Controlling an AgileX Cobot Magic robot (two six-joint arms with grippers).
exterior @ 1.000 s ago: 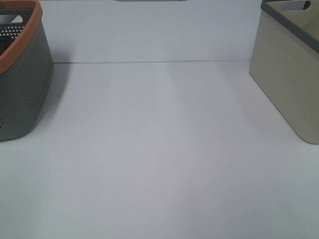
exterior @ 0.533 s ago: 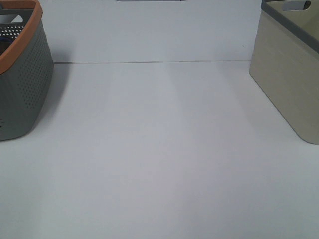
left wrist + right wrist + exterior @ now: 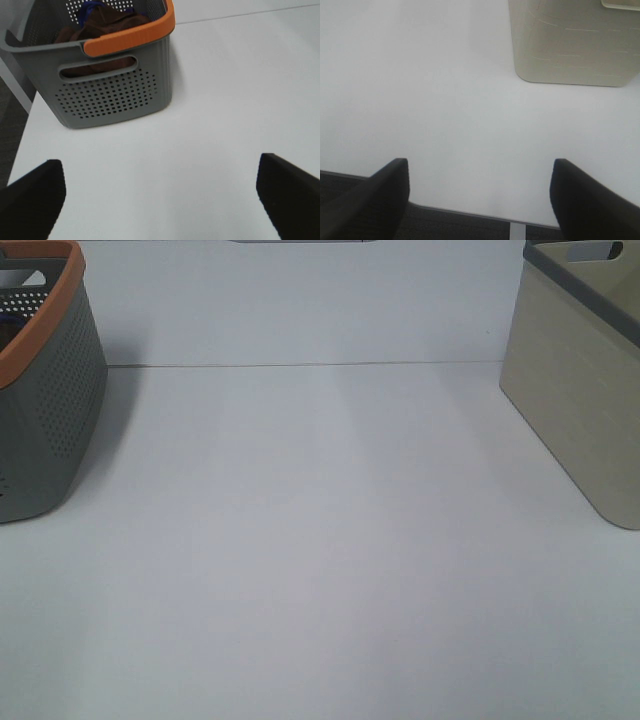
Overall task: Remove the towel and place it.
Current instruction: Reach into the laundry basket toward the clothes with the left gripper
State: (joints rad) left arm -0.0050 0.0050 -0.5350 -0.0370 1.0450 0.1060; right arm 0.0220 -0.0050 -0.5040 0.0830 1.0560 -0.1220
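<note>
Both grippers open and empty, towel in the grey basket ahead of your left arm.

Your left gripper (image 3: 160,200) has its fingers (image 3: 32,200) spread wide with nothing between them, and your right gripper (image 3: 477,200) hangs just as open over the bare table (image 3: 445,75). The towel (image 3: 102,25) lies bunched inside the grey basket (image 3: 110,95), straight ahead of the left fingers and well apart from them. There's no long axis to read in that heap. The left arm looks clearly nearer. Mind the orange rim (image 3: 130,35) between you and the cloth, and the blue fabric (image 3: 91,7) touching it. The beige basket (image 3: 570,45) stands over on the right arm's side.
</note>
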